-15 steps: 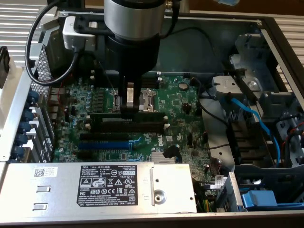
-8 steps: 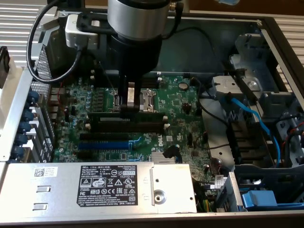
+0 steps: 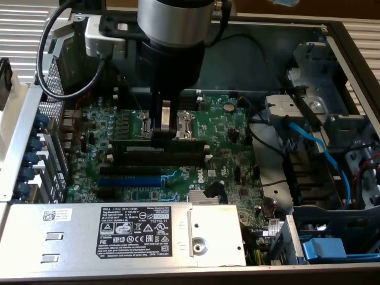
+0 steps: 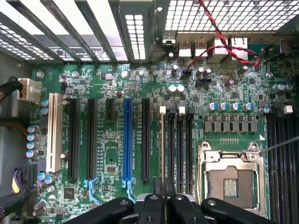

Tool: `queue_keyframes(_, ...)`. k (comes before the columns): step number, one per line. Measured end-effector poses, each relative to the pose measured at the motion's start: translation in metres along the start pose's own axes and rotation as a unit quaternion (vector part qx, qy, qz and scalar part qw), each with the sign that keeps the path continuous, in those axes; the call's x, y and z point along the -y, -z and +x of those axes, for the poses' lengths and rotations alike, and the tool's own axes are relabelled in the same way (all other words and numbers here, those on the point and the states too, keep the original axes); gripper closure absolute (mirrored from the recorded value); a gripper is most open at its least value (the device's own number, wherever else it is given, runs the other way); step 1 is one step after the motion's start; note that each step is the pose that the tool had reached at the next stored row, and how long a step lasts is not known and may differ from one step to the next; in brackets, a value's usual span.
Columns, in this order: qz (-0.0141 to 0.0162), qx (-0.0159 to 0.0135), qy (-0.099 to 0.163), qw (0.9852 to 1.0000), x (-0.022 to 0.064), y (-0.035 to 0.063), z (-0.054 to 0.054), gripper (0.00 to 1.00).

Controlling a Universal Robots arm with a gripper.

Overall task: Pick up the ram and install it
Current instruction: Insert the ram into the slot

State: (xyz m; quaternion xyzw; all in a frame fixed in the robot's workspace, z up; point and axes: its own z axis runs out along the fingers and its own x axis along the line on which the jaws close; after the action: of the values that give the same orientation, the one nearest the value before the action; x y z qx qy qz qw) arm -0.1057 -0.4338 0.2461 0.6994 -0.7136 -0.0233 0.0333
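Two black fingers of the gripper (image 3: pixel 166 132) pinch the ram (image 3: pixel 130 142), a thin dark-green stick standing in a long black memory slot directly under the hand on the glossy green motherboard (image 3: pixel 228 127). From the wrist, the ram (image 4: pixel 162 140) is a slim edge-on line running out from between the matte black fingertips (image 4: pixel 169 186).

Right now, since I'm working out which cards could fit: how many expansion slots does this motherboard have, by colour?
White slot: 1
Blue slot: 1
Black slots: 4 (three long, one short)
Total: 6
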Motion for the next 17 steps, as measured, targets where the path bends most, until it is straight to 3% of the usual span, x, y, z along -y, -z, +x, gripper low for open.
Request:
queue_keyframes(3, 0.0001, -0.0071, 0.000, 1.0000, 0.0004, 0.0000, -0.003, 0.88)
queue_keyframes(10, 0.0005, -0.0206, 0.001, 0.9998, 0.0003, -0.0003, -0.012, 0.88)
queue_keyframes(14, 0.0016, -0.0217, 0.003, 0.9998, 0.0003, -0.0002, -0.012, 0.88)
queue_keyframes(17, 0.0061, -0.0224, 0.004, 0.9997, 0.0003, -0.0002, -0.012, 0.88)
